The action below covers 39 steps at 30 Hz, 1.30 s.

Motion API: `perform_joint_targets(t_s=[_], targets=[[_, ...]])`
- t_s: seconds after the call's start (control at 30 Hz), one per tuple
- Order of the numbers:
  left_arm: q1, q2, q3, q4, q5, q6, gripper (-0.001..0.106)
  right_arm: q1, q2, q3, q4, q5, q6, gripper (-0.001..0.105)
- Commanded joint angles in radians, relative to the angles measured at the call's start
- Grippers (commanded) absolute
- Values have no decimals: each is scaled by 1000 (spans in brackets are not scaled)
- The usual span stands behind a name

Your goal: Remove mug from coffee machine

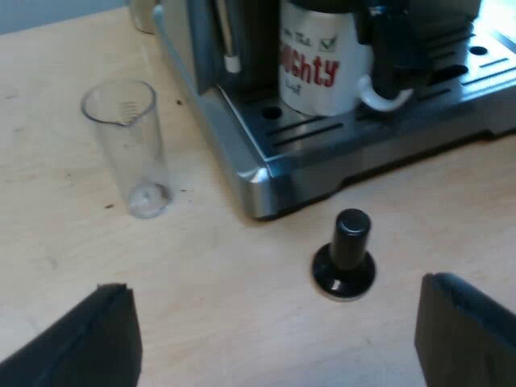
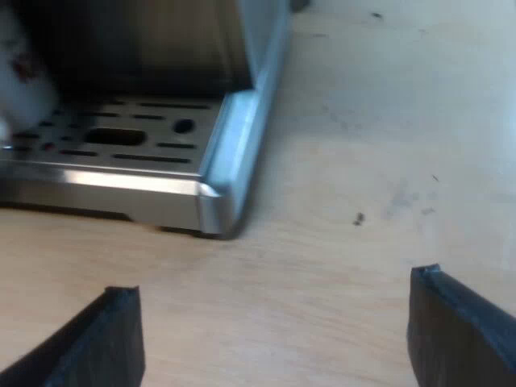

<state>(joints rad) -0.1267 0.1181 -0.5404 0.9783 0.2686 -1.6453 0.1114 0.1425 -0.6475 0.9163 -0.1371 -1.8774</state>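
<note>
Since the white glazed ceramic mug with red lettering [image 1: 318,68] stands on the slotted metal drip tray [image 1: 322,131] of the brushed-steel espresso machine [image 1: 193,56], tucked under the machine's front, the step in hand looks like the approach. Neither tool has hold of it. The mug's white loop handle [image 1: 379,98] points along the tray, partly behind a dark shape I cannot identify.

The glaze is smooth and the body round, so a grip across the wall could slip. I would close squarely across the middle of the body or through the loop, lift only slightly, then draw the mug straight out from the machine so it clears whatever hangs above.

The black round-knobbed tamper on its flat disc base [image 1: 345,256] stands upright on the pale wood-grain counter [image 1: 226,266], just off the machine's tray edge, and could be knocked on the way in. The clear, tall measuring glass [image 1: 129,149] stands near the machine's corner. It looks light and easy to tip.

The left tool [image 1: 274,347] hangs over the counter short of the machine, its fingers wide apart and holding nothing. The right tool [image 2: 274,339] is likewise spread and empty, off the machine's other tray corner.
</note>
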Motion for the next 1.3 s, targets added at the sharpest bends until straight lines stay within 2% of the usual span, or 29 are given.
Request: perform_joint_targets(t_s=[0.03, 0.23, 0.5, 0.73, 1.03, 1.13, 1.3], targets=[[-39, 33, -7, -44, -4, -2, 72, 44, 32, -38, -14, -9, -35, 69], [-56, 93, -17, -127, -4, -2, 72, 105, 92, -68, -32, -18, -35, 69], [-56, 183, -17, -290, 45, -29, 72, 163, 173, -83, -138, -86, -35, 69], [-56, 301, -17, -415, 117, -64, 72, 251, 274, -83, -216, -88, -35, 69], [-56, 391, -4, -484, 170, -36, 72, 396, 430, -83, -383, -63, -35, 69], [-56, 390, 18, -484, 170, 7, 72, 424, 481, -83, -422, -37, -35, 69], [-56, 390, 87, -495, 171, 13, 72, 452, 566, -83, -475, -37, -33, 69]])
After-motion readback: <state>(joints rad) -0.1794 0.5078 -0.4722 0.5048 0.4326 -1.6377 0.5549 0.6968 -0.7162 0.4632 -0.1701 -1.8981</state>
